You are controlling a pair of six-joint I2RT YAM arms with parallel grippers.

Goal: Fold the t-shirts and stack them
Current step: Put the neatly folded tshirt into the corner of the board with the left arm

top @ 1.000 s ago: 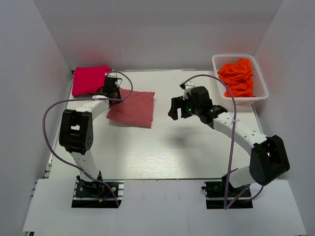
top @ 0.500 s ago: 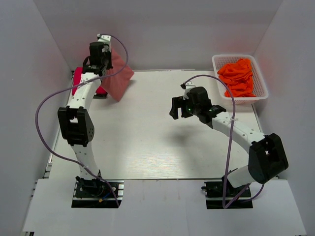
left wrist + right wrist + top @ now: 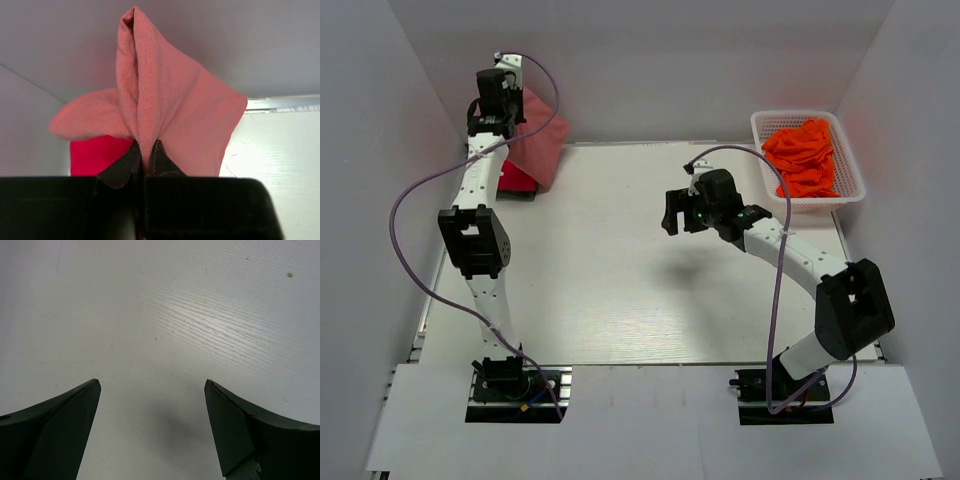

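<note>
1. Salmon-pink shirt (image 3: pixel 542 148) hangs folded from my left gripper (image 3: pixel 145 150), which is raised at the far left corner of the table (image 3: pixel 620 300), close to the back wall.
2. I see the left jaws pinched together on a bunched fold of that shirt.
3. Crimson shirt (image 3: pixel 516 180) lies on the table just under the hanging one, partly hidden by it.
4. Right gripper (image 3: pixel 670 215) hovers over the table near the middle, jaws wide apart, holding nothing.
5. Orange shirts (image 3: pixel 805 155) sit heaped in the white basket (image 3: pixel 760 125) at the far right.
</note>
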